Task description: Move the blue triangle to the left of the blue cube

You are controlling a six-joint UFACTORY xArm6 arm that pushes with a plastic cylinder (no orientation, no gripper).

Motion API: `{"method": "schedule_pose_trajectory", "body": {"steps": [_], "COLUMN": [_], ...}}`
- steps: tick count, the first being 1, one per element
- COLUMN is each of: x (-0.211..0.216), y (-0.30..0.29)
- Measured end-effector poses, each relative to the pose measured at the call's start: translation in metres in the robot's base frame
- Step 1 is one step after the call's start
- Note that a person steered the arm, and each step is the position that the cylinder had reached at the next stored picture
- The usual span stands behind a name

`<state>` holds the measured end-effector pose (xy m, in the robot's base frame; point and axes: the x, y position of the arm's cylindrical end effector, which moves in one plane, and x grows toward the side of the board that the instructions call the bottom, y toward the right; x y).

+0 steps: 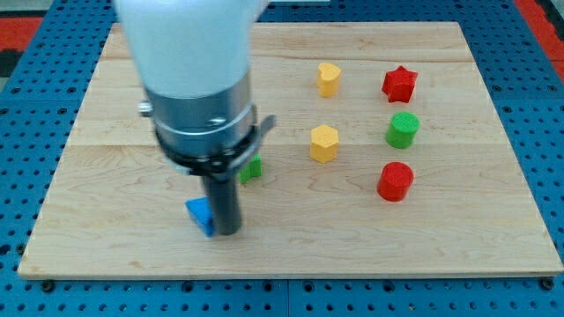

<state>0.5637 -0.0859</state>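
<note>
The blue triangle [200, 215] lies on the wooden board [291, 255] at the view's lower left. My tip [227, 232] stands right against the triangle's right side, touching it. The rod and the arm body hide part of the board behind them. No blue cube shows in the view; it may be hidden behind the arm.
A green block [252, 169] peeks out just right of the rod. Two yellow blocks [329, 78] [323, 143] sit at the centre right. A red star [399, 84], a green cylinder [403, 130] and a red cylinder [395, 181] stand at the right.
</note>
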Motion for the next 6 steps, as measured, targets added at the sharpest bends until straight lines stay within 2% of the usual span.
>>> {"method": "schedule_pose_trajectory", "body": {"steps": [1,2,3,4,5,6], "x": [-0.024,-0.062,-0.106,-0.120,-0.124,-0.101], "y": [-0.092,-0.154,-0.194,-0.218,-0.166,-0.139]}}
